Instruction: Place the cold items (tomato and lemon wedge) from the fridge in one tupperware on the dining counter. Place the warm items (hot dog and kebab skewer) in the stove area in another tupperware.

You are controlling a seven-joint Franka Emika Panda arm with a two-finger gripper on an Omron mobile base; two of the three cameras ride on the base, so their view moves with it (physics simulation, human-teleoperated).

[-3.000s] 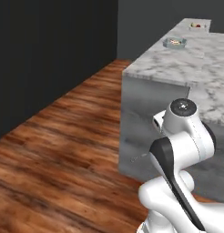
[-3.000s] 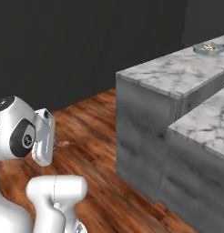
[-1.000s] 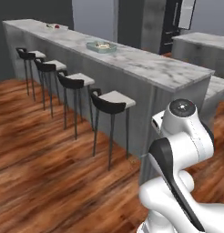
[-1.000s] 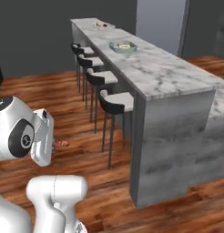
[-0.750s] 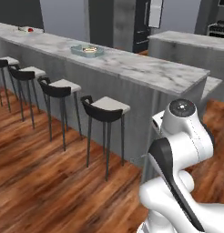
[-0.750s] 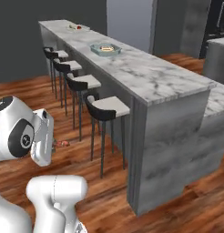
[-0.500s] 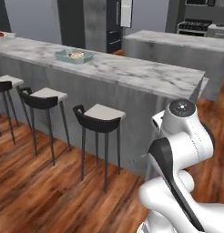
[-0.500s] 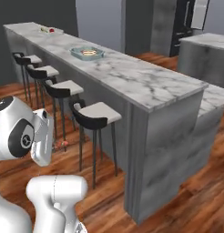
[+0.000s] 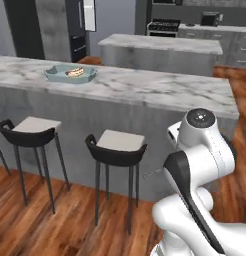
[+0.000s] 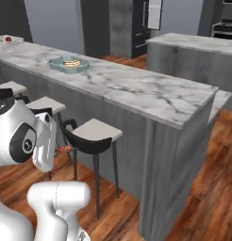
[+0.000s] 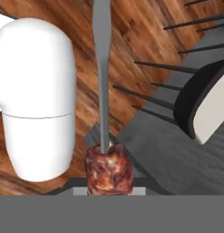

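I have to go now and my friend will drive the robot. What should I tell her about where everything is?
Gripper: shut on the kebab skewer, stick pointing away from the hand, held low beside the stools.
Dining counter: the tupperware sits on it with the hot dog already inside.
At the counter's far end another tray holds something red; too small to tell more.
Done: hot dog in its tray, skewer picked up.
Left: lay the skewer in beside the hot dog. The cold items cannot be judged from here.

Both base views toward dining counter (image 9: 145,87)
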